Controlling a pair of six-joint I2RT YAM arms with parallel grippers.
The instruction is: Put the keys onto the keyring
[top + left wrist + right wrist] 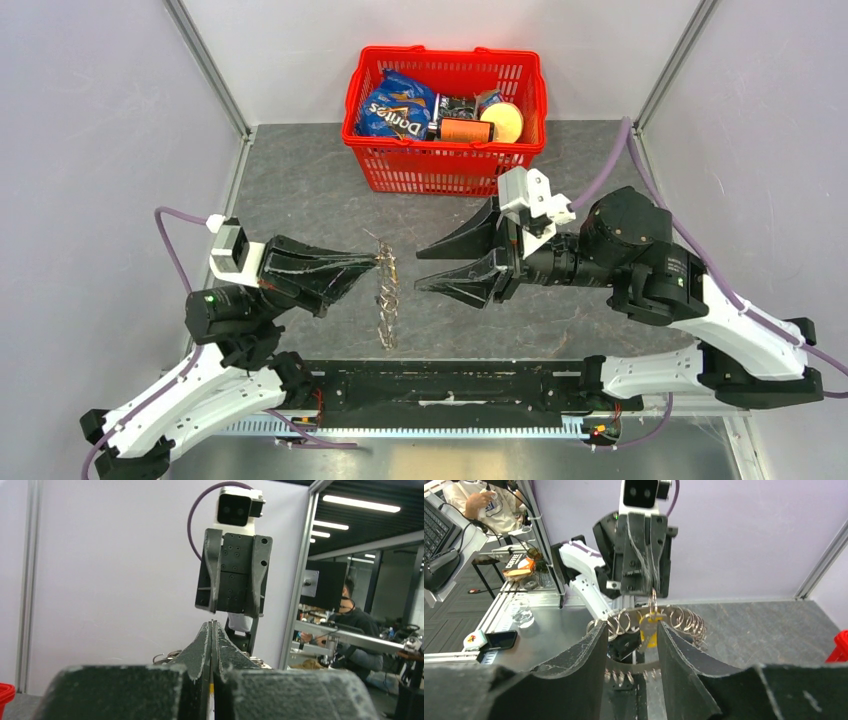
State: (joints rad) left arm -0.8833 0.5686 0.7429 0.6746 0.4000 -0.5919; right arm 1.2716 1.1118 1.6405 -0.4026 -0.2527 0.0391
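Standing on edge, keyring (386, 300) runs near-far.

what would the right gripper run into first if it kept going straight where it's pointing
Most likely the yellow-headed key, hanging at the keyring dead ahead of the right gripper, with the left gripper just behind it; depth is unclear.

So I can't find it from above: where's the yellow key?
Right wrist view, centre: the yellow key hangs under the left hand, in front of the keyring.
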